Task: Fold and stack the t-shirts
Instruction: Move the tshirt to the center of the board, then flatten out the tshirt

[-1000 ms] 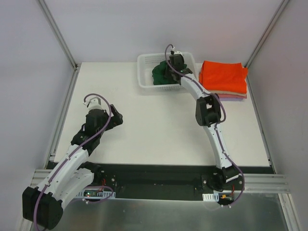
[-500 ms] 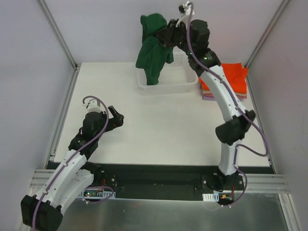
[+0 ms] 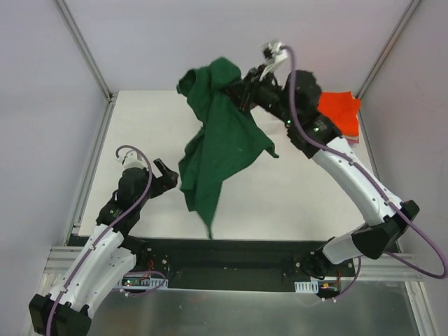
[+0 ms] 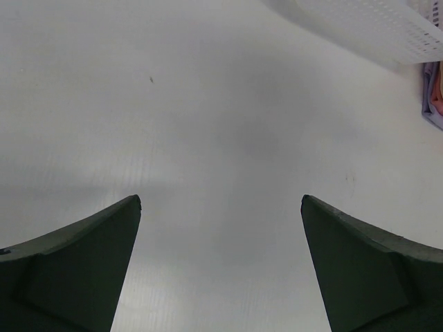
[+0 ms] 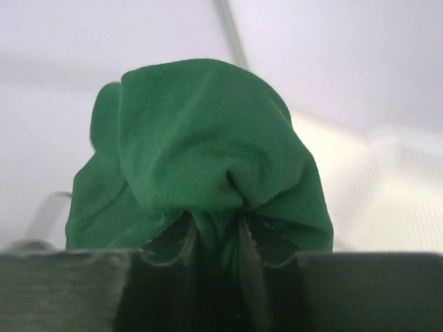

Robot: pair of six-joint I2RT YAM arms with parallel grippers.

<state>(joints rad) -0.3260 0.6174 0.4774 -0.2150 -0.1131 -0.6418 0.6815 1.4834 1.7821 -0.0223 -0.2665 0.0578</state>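
While right claw (image 3: 241, 93) pinches green t-shirt (image 3: 222, 148), cloth hangs below it | left claw (image 3: 166, 175) wide, empty

I count 2 grippers of mine: left gripper (image 4: 221, 200), right gripper (image 3: 245, 94). T-shirts: 1 green t-shirt (image 3: 224, 147), 1 orange t-shirt (image 3: 339, 110), more folded under it, qty unclear. 1 mesh basket (image 4: 374, 24). 1 table (image 3: 301, 196).
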